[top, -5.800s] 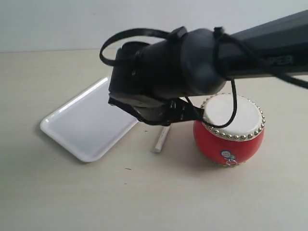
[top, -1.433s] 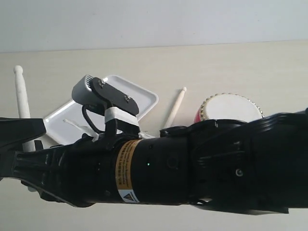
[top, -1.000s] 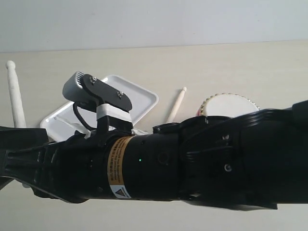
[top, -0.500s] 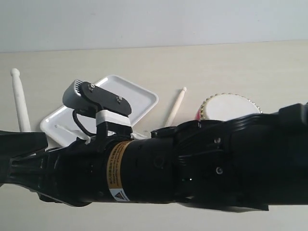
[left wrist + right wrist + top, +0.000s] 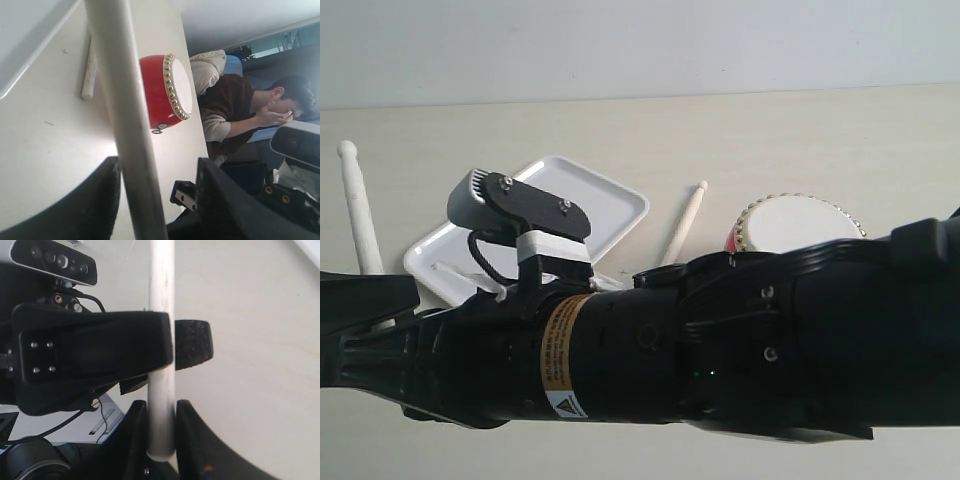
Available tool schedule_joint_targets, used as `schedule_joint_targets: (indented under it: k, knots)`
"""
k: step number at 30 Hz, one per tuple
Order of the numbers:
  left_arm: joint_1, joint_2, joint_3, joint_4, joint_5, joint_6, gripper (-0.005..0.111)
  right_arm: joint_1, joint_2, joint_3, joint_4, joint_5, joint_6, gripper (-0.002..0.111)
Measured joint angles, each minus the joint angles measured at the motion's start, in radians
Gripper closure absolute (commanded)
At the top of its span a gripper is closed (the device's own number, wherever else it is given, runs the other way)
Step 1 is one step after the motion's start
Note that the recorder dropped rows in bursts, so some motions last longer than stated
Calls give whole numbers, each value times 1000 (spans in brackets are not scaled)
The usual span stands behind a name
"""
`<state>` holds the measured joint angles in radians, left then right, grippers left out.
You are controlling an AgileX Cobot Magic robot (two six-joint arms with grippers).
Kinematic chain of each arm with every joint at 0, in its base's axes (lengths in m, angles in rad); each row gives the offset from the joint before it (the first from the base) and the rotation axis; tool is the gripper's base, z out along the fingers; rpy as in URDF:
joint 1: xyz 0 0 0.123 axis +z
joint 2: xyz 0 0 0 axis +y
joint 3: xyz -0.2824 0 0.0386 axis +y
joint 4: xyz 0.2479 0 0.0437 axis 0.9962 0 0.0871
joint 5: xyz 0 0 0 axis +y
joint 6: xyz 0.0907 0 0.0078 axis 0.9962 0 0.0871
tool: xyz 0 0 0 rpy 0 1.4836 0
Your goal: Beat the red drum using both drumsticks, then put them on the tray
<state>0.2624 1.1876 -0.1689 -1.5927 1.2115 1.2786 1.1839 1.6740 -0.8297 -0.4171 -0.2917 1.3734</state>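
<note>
One drumstick (image 5: 358, 225) stands nearly upright at the far left. My right gripper (image 5: 161, 409) is shut on its butt end. My left gripper (image 5: 159, 167) is open around the same drumstick (image 5: 131, 150), which lies against one finger with a wide gap to the other. The second drumstick (image 5: 684, 225) lies on the table between the white tray (image 5: 616, 205) and the red drum (image 5: 798, 222). It also shows in the left wrist view as drumstick (image 5: 89, 70) beside the drum (image 5: 160, 92). My right arm hides the drum's red body and the tray's near half.
My right arm (image 5: 720, 350) fills the front of the exterior view, its wrist camera (image 5: 510, 205) sticking up before the tray. A seated person (image 5: 240, 107) is beyond the table edge. Bare tabletop (image 5: 820, 140) lies behind the drum.
Since 5.8 s ago one drumstick has been lifted from beside the drum and carried to the far left. Over the last second it only wavers slightly, and both grippers stay around it.
</note>
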Motion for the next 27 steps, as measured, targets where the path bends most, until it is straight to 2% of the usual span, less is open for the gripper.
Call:
schedule_joint_targets:
  k: [16, 27]
  knots:
    - [0, 0, 0, -7, -2, -42, 63, 0, 35, 0, 3, -38, -6, 108]
    - [0, 0, 0, 0, -18, -42, 90, 0, 35, 0, 3, -51, -9, 108]
